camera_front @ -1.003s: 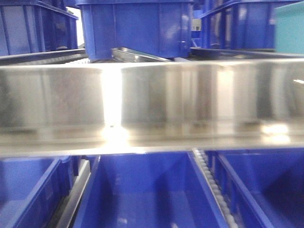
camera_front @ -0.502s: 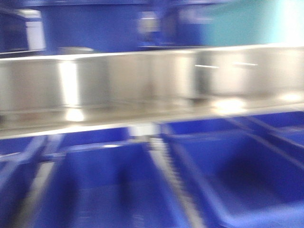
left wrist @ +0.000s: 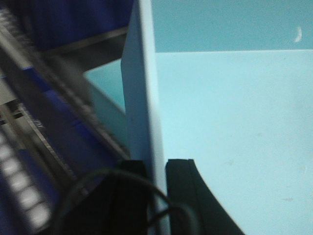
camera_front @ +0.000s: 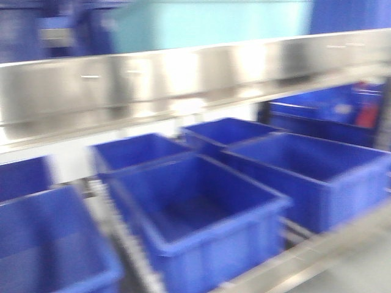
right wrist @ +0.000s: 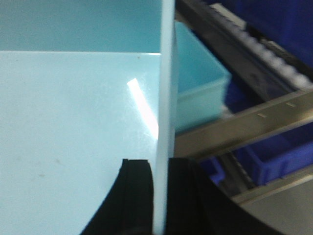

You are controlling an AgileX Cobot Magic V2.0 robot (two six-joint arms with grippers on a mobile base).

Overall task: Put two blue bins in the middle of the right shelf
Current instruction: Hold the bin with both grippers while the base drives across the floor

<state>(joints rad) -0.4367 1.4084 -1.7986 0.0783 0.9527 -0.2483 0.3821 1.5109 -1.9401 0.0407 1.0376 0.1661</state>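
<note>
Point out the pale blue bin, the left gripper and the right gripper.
pale blue bin [left wrist: 234, 122]: left wrist view, its broad pale face.
left gripper [left wrist: 155, 170]: left wrist view, between fingertips.
right gripper [right wrist: 160, 169]: right wrist view, between fingertips.

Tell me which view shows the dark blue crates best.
Front view: several open crates sit nearly whole on the lower shelf, though blurred. Left wrist catches only a blurred crate wall beside the pale bin; right wrist shows crate parts past it.

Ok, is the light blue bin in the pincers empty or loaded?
Empty, as far as shows: the light blue bin has a bare floor in both wrist views; parts lie out of frame.
</note>
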